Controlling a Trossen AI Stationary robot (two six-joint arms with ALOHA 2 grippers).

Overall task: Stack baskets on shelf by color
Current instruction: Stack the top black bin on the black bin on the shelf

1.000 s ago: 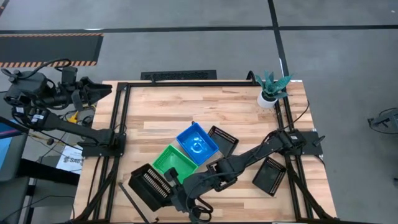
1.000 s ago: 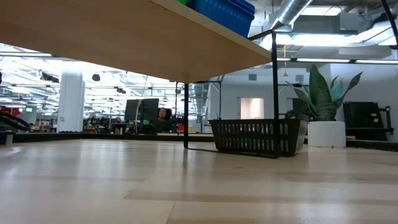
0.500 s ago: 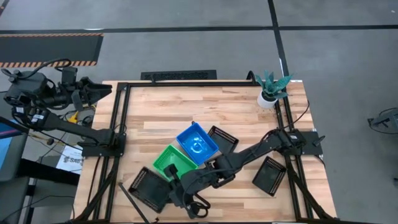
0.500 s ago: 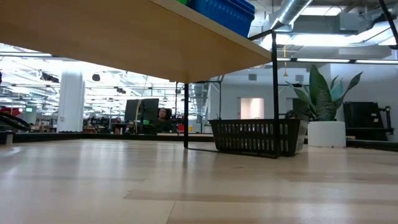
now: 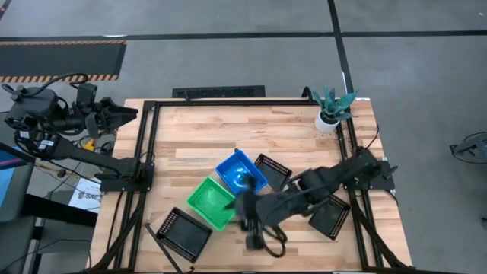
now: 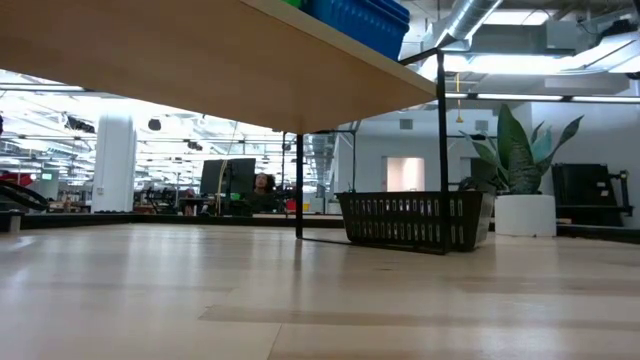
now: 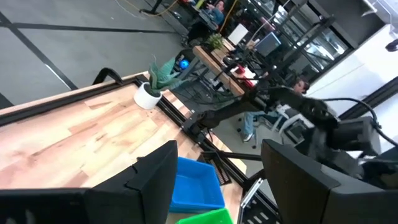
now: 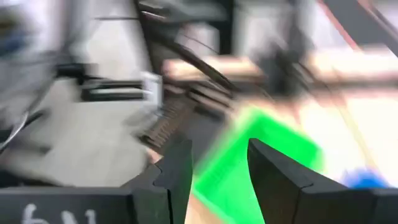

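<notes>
So, layout: I have the blue basket point(image 5: 241, 173) and the green basket point(image 5: 211, 201) side by side on the shelf point(image 6: 215, 55), which runs diagonally across the near part of the table point(image 5: 213, 137) in the high view. My read is one pile per color, black next to green. One black basket point(image 5: 183, 231) sits upright just past the green one at the shelf's near-left end; I can't tell from above whether it is fully on the plank. Another black basket point(image 5: 272, 171) lies just beside the blue one, and a third black basket point(image 5: 332, 214) rests near the right arm's base, well apart from the piles. From the low view a black basket point(image 6: 412, 219) stands on the tabletop under the shelf, close to the potted plant point(image 6: 522, 185).

Right gripper point(image 5: 257, 228) is blurred in the high view, arm stretched low across the near edge from its base, wrist hanging just right of the green basket. Its own camera shows both fingers point(image 8: 177, 171) spread with nothing between them, green plastic beyond. I judge it is free for one of the loose black baskets.

Left gripper point(image 7: 217, 180) is parked off the table's far-left corner, jaws apart and empty, camera looking across the table toward the plant.
</notes>
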